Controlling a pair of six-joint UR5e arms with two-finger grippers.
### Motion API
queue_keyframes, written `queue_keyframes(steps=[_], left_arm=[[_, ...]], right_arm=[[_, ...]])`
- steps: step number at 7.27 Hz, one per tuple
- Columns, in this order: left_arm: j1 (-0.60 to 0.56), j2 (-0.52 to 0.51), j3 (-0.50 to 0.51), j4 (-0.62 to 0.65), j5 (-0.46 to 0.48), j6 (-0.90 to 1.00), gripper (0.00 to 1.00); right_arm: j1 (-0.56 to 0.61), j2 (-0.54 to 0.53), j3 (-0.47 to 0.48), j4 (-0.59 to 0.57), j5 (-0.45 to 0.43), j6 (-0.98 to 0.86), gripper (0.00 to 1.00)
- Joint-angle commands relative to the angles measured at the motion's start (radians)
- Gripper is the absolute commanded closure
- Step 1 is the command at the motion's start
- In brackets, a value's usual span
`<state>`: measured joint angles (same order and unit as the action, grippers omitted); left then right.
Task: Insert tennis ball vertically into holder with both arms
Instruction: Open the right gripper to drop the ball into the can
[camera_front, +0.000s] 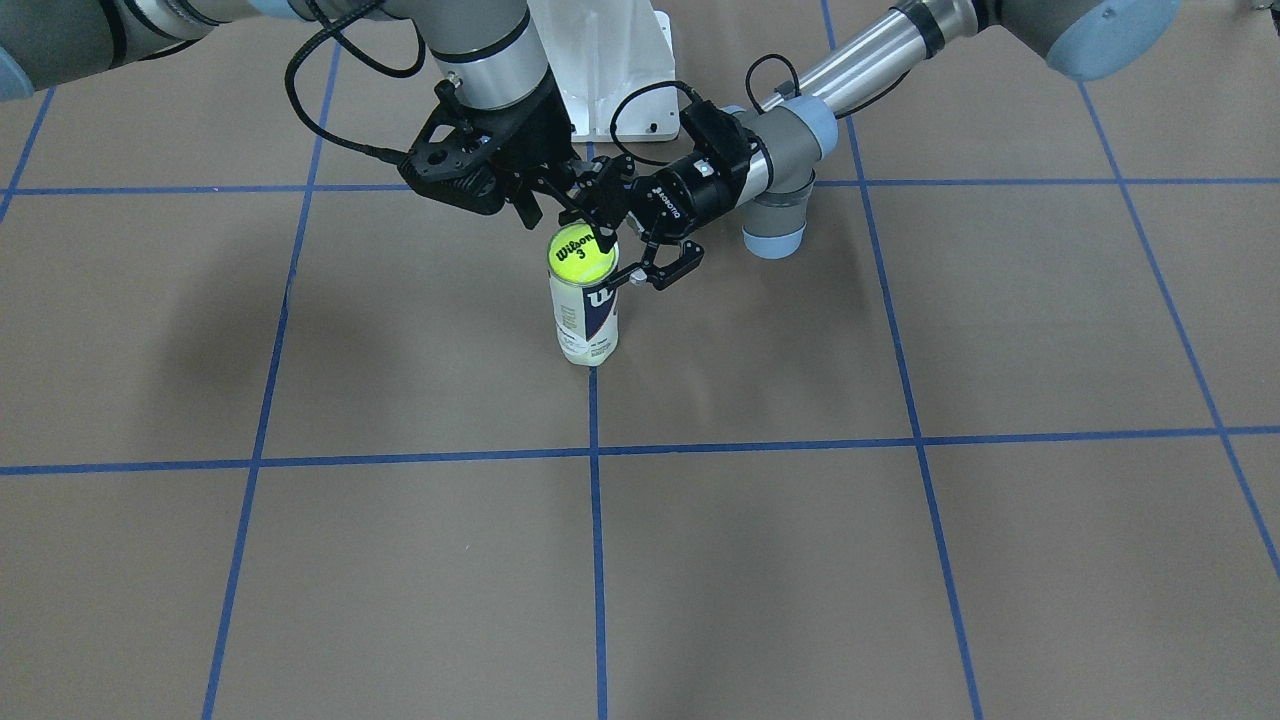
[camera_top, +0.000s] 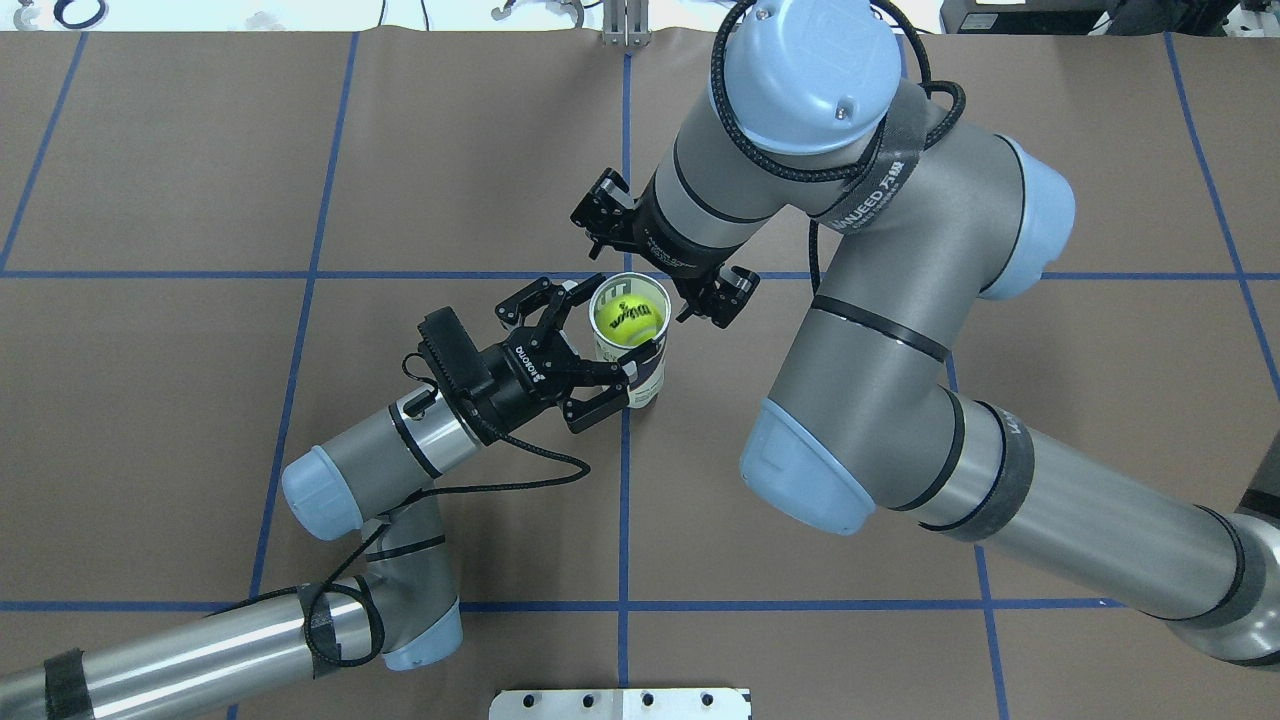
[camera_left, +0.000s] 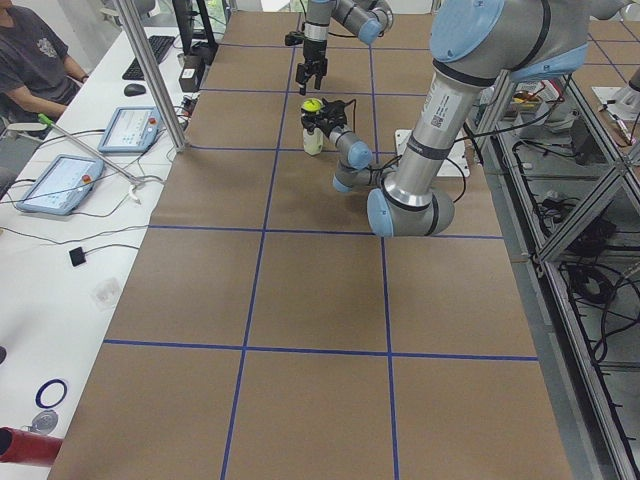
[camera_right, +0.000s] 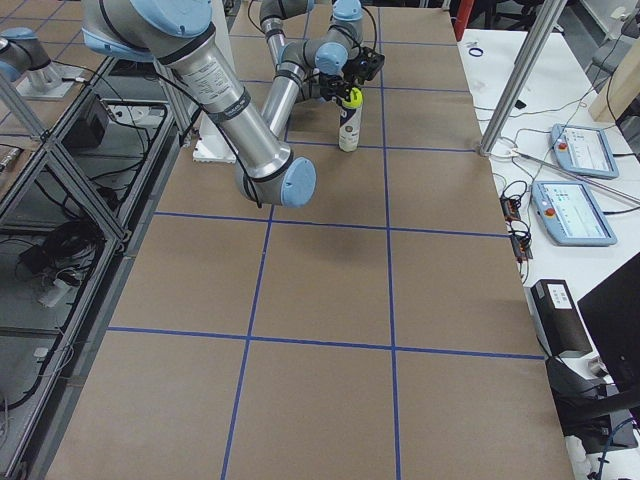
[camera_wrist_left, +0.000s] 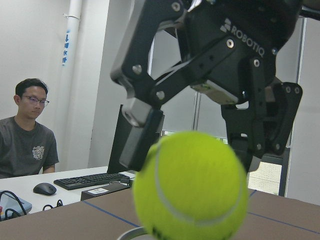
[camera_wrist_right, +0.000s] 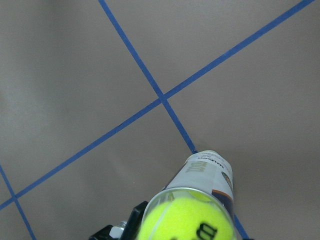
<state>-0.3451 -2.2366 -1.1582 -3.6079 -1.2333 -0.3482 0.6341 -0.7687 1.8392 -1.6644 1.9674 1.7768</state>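
Note:
The yellow-green tennis ball (camera_front: 581, 253) sits in the mouth of the holder (camera_front: 588, 320), a clear can with a white and navy label that stands upright on the brown table. My right gripper (camera_front: 587, 226) comes down from above, its fingers opened wide just over the ball and no longer holding it. In the left wrist view its fingers (camera_wrist_left: 141, 137) frame the ball (camera_wrist_left: 190, 192). My left gripper (camera_top: 605, 345) reaches in sideways and is shut on the holder (camera_top: 648, 378) near its top. From overhead the ball (camera_top: 628, 318) fills the silver rim.
The white pedestal base (camera_front: 610, 70) stands just behind the can on the robot's side. Blue tape lines grid the brown table. An operator (camera_left: 35, 65) sits at a side bench with tablets and a keyboard, beyond the table's far edge.

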Motion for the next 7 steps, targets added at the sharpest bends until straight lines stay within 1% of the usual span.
queue_keyframes(steps=[1,3,4,5,6,7], left_arm=[[0.000,0.000,0.000,0.000,0.000,0.000,0.08],[0.000,0.003,-0.011,-0.005,0.000,0.000,0.08],[-0.003,0.014,-0.050,-0.008,0.000,-0.002,0.05],[-0.003,0.047,-0.104,-0.009,0.002,-0.003,0.04],[-0.003,0.104,-0.180,-0.009,0.002,-0.003,0.04],[-0.006,0.177,-0.252,-0.009,0.003,-0.003,0.01]], right_arm=[[-0.001,-0.001,0.005,0.000,-0.001,-0.002,0.01],[0.015,-0.014,0.023,-0.001,0.002,-0.008,0.01],[0.038,-0.036,0.032,0.000,0.014,-0.010,0.01],[0.045,-0.070,0.043,0.002,0.005,-0.032,0.01],[0.077,-0.105,0.052,0.003,0.017,-0.090,0.01],[0.111,-0.154,0.066,0.005,0.019,-0.153,0.01]])
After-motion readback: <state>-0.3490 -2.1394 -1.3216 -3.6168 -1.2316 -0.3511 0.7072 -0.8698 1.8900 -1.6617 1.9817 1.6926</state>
